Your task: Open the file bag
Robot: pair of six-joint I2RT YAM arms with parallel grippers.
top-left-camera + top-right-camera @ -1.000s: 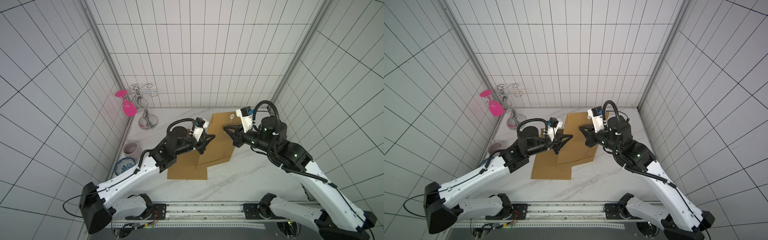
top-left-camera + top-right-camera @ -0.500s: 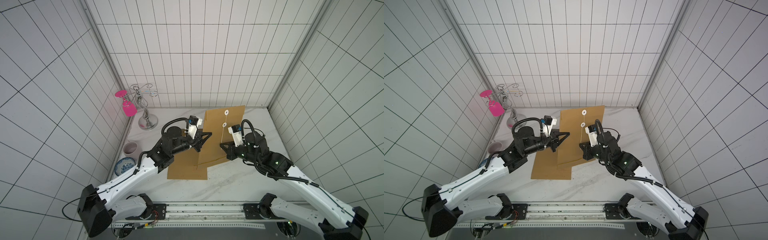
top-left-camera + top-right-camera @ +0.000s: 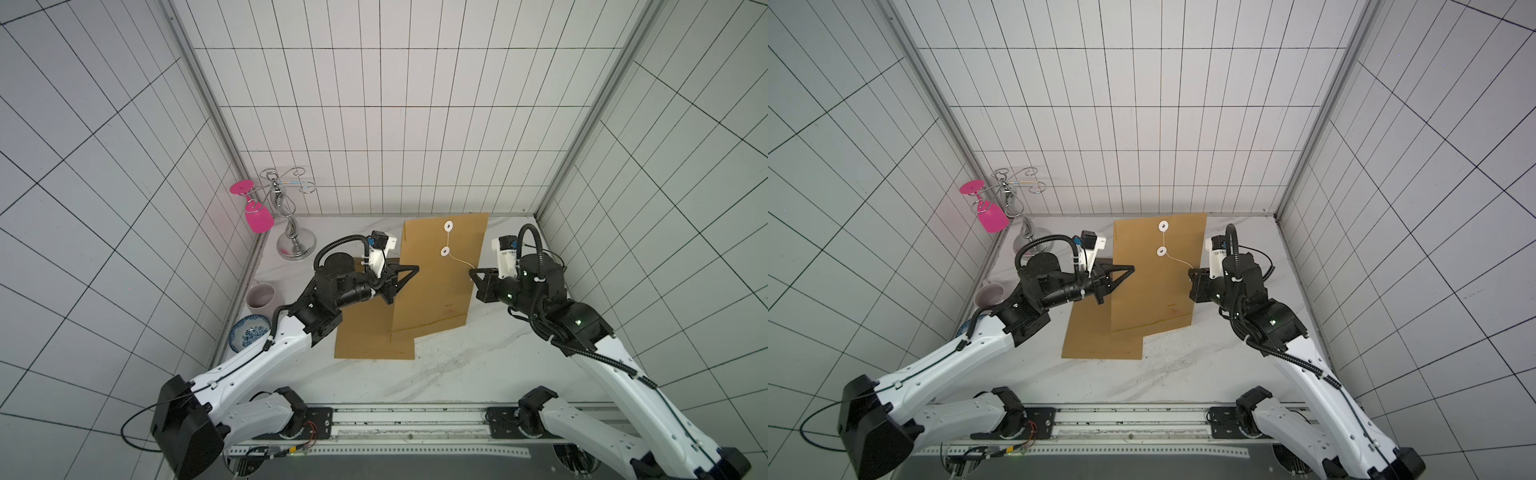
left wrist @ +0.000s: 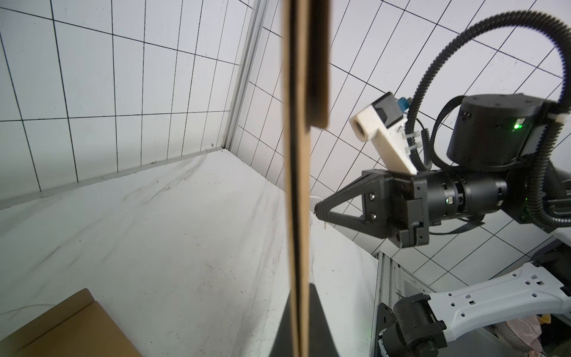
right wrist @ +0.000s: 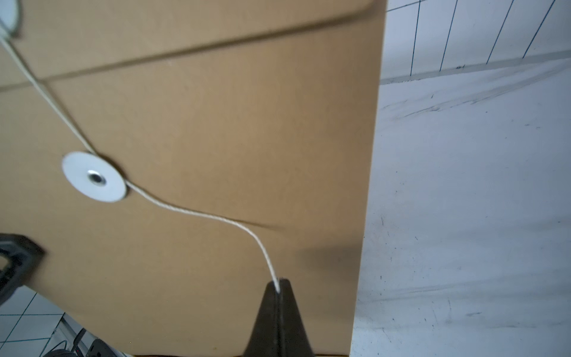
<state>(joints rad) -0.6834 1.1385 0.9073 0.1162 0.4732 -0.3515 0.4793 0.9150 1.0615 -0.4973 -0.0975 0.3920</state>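
File bag [image 3: 436,291]: held upright over tabletop [image 3: 478,365].
Left gripper [image 3: 414,270]: clamped on file bag edge.
Right gripper [image 5: 279,289]: closed, pinching string [image 5: 197,213] end beside file bag.

Brown file bag [image 3: 440,274] upright, string [image 5: 197,213] still running between the buttons.

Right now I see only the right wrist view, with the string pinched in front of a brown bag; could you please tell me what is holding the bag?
Observer: The left end effector is shut on the bag's edge nearest the left arm.
Operator: Thanks; does anything lie under it?
Observer: Yes, a second bag lies flat on the table.
Operator: Is there anything else nearby?
Observer: A cup, a bowl and a rack with a pink glass sit by the left wall.
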